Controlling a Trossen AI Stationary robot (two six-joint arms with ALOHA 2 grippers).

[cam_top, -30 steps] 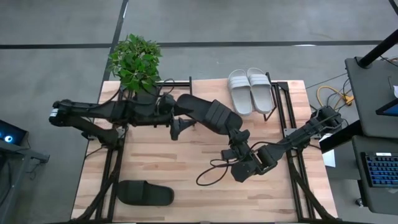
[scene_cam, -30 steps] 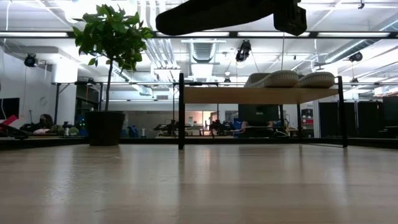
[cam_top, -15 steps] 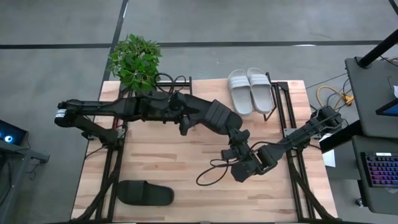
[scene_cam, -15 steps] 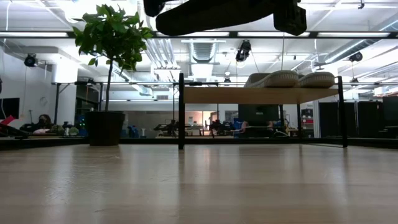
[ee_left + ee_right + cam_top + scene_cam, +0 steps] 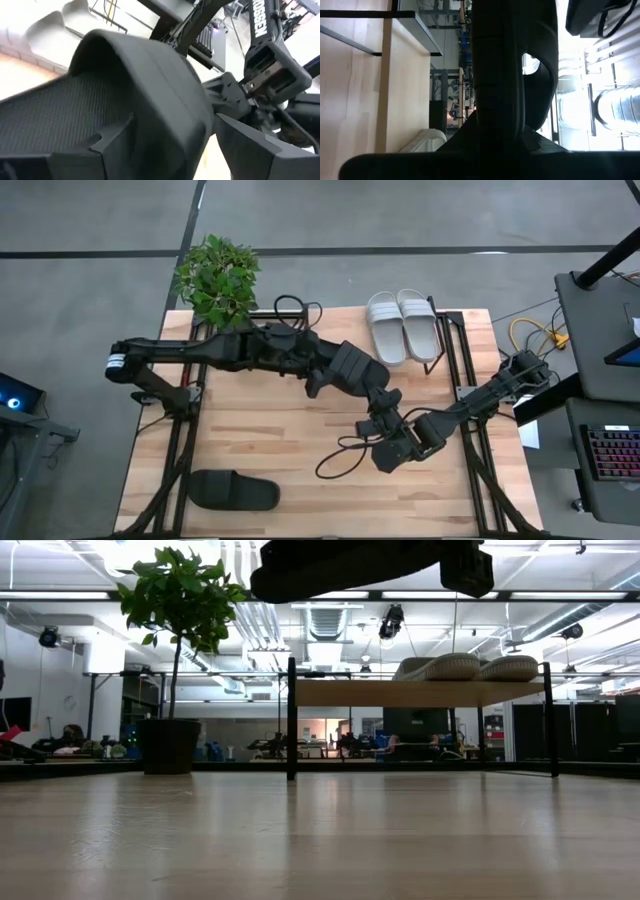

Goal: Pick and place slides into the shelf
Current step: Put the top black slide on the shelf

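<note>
A black slide (image 5: 338, 364) hangs high over the table's middle, with my right gripper (image 5: 384, 406) shut on it; the low view shows it (image 5: 350, 564) at the top edge. My left gripper (image 5: 313, 385) is open at the slide's other end, and its fingers (image 5: 107, 137) stand on either side of the strap (image 5: 150, 75). A second black slide (image 5: 232, 491) lies flat near the table's front left. Two white slides (image 5: 399, 326) rest on the shelf (image 5: 420, 692) at the back right. My left gripper has the slide's strap between its open fingers; I cannot tell whether they touch it. My right gripper holds the black slide by the end (image 5: 378, 394) nearest the table's right edge, coming in level from that side. The slide (image 5: 495, 75) stretches away from the fingers, lifted clear of the table.
A potted plant (image 5: 217, 278) stands at the back left corner, beside the shelf's black frame (image 5: 291, 720). My right arm's black cable (image 5: 345, 455) loops in the air beside its gripper. Bare wood lies beside the front slide and under the cable.
My left gripper has moved toward the table's right edge and slightly down, closing in on the free end of the held black slide. The slide stays aloft where it was.
</note>
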